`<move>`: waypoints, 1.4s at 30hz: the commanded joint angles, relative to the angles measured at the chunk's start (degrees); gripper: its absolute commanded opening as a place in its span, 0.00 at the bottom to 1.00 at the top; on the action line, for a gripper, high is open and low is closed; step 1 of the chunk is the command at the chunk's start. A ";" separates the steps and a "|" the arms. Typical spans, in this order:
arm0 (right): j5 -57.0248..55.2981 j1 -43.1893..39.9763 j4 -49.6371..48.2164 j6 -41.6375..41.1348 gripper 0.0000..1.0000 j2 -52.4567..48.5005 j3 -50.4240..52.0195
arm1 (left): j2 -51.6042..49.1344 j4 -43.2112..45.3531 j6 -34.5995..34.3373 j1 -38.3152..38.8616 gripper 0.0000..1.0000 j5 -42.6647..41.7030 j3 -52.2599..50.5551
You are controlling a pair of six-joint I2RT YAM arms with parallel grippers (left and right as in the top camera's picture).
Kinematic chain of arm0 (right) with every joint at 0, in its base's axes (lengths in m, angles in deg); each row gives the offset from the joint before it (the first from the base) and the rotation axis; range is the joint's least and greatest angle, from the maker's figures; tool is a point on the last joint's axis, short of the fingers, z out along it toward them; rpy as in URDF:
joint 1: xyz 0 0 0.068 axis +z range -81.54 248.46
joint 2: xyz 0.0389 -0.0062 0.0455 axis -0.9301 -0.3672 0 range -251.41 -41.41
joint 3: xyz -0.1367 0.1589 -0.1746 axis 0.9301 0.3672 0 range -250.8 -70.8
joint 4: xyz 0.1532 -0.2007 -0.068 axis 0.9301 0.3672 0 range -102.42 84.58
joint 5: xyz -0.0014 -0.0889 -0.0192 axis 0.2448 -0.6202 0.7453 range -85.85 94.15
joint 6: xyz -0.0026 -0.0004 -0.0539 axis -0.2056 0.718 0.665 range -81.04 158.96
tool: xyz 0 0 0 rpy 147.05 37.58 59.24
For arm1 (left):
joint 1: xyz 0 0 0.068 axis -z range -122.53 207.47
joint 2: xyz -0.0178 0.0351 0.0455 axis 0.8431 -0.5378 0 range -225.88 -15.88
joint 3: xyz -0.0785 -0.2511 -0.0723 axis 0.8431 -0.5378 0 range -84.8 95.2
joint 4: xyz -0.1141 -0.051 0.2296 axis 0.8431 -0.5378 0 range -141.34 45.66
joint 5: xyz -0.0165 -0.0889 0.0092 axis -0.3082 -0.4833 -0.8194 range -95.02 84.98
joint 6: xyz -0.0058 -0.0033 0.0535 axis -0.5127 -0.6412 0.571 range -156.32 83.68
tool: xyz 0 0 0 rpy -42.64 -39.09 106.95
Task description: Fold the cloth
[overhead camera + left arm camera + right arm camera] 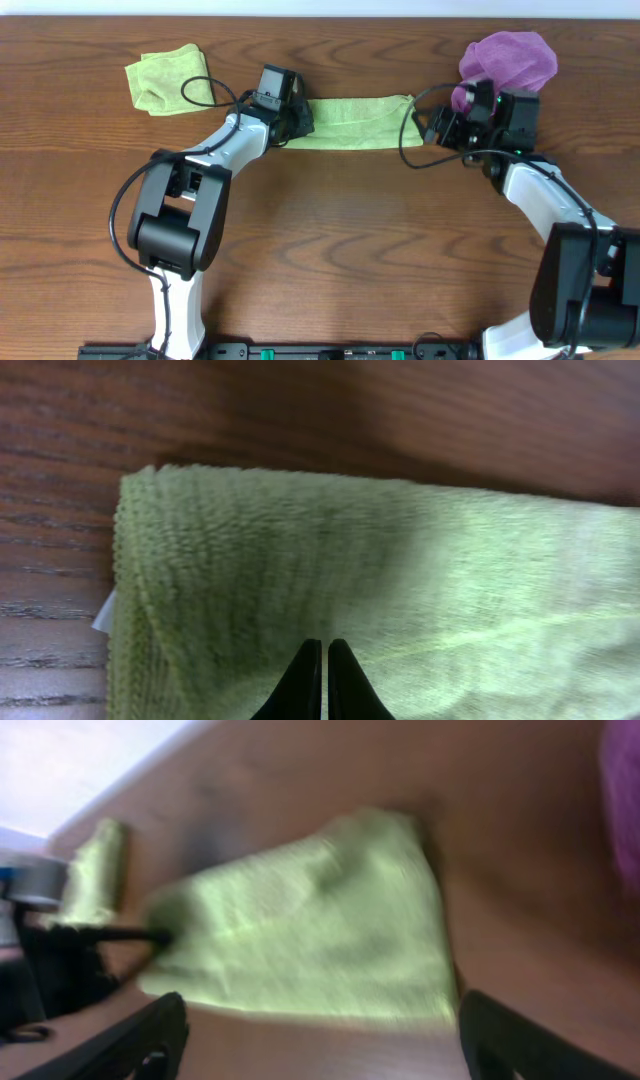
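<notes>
A lime green cloth (350, 122) lies on the wooden table as a long folded strip. It fills the left wrist view (400, 580), where a white tag shows at its left edge. My left gripper (300, 125) is at the strip's left end, fingers shut (325, 650), tips over the cloth with nothing seen between them. My right gripper (425, 125) is wide open (320, 1020) just off the strip's right end, empty. The right wrist view is blurred, with the cloth (320, 930) ahead of the fingers.
A second, smaller green cloth (165, 78) lies folded at the back left and also shows in the right wrist view (95, 870). A purple cloth (510, 60) is bunched at the back right, behind my right arm. Cables loop near both wrists.
</notes>
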 commanded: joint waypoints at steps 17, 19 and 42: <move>1.55 5.73 -15.78 -9.07 0.72 -17.53 -14.08 | -1.20 -1.75 -0.13 -0.24 0.06 1.92 0.68; 1.55 5.86 -15.76 -9.07 0.70 -17.97 -15.34 | -1.20 -1.84 -0.13 -0.24 0.06 1.92 0.68; -3.54 8.63 -1.95 -5.99 0.68 -19.17 -16.92 | -1.20 -1.88 -0.15 -0.35 0.06 1.90 0.68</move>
